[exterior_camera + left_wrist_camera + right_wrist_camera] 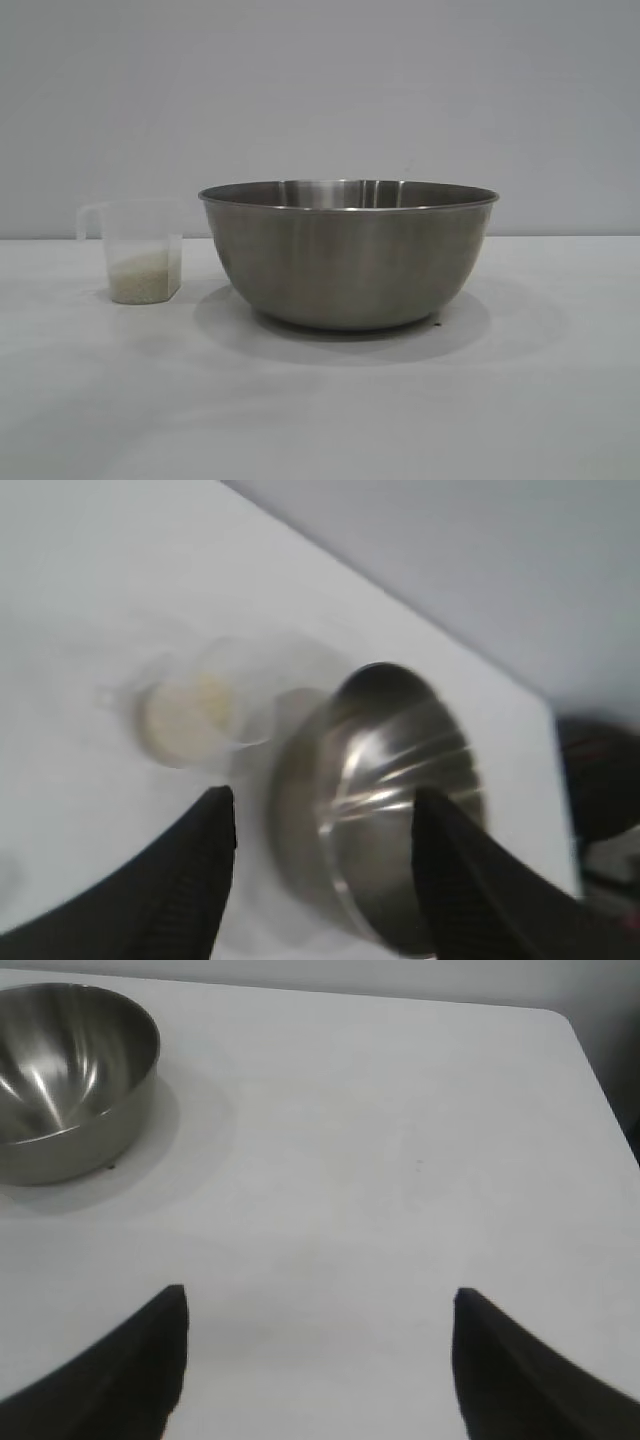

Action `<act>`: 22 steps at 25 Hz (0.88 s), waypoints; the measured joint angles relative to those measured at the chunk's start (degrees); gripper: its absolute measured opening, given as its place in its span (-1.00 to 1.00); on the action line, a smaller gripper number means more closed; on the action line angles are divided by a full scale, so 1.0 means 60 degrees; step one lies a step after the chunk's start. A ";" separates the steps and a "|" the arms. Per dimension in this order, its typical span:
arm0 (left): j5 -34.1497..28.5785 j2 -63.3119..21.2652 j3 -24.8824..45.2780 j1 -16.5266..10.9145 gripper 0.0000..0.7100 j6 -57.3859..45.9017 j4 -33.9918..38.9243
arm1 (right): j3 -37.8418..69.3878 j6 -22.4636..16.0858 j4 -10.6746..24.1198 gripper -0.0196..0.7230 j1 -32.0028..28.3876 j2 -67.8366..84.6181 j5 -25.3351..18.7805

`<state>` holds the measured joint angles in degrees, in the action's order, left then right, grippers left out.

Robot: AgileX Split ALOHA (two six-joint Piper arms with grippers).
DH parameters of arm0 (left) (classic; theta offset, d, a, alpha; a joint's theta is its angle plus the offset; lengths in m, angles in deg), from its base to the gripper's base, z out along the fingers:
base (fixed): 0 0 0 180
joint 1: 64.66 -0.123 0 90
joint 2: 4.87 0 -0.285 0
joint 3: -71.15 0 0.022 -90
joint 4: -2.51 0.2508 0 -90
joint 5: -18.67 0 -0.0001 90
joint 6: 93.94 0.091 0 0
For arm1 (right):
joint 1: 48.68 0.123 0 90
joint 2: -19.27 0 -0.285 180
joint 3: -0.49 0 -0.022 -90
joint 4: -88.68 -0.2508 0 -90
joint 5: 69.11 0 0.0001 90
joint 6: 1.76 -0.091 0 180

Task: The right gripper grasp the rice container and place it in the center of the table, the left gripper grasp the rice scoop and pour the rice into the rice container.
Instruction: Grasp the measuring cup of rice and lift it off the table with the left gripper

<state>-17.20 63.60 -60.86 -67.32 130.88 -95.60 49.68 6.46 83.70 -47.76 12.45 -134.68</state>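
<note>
Left tool spread apart and empty above tabletop, right tool likewise, rice scoop upright beside steel rice container, rice inside scoop.

Rice container sits upright on table, about centre in exterior view. Rice scoop stands upright at container's 9 o'clock, just beside it, apart, handle turned away from container. Rice lies in scoop's bottom part. Left gripper hangs over table with container and scoop ahead. Right gripper over bare table, container well apart at its 10 o'clock.
</note>
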 joint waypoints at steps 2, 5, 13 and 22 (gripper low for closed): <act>-0.0860 0.0000 -0.0170 0.0000 0.09 0.0029 -0.0158 | 0.0000 0.0000 0.0000 0.32 0.0000 0.0000 0.0000; -0.2524 0.0000 -0.0307 0.0000 0.09 0.1837 0.0074 | 0.0000 0.0000 0.0000 0.32 0.0000 0.0000 0.0000; -0.4137 0.0000 -0.0316 0.0000 0.09 0.4832 0.5566 | 0.0000 0.0000 0.0000 0.32 0.0000 0.0000 0.0000; -0.0737 0.0000 -0.0316 0.0000 0.09 0.0061 1.2512 | 0.0000 0.0000 0.0000 0.32 0.0000 0.0000 0.0000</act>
<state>-21.62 63.60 -62.76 -67.32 131.24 -20.53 49.68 6.46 83.70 -47.76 12.45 -134.68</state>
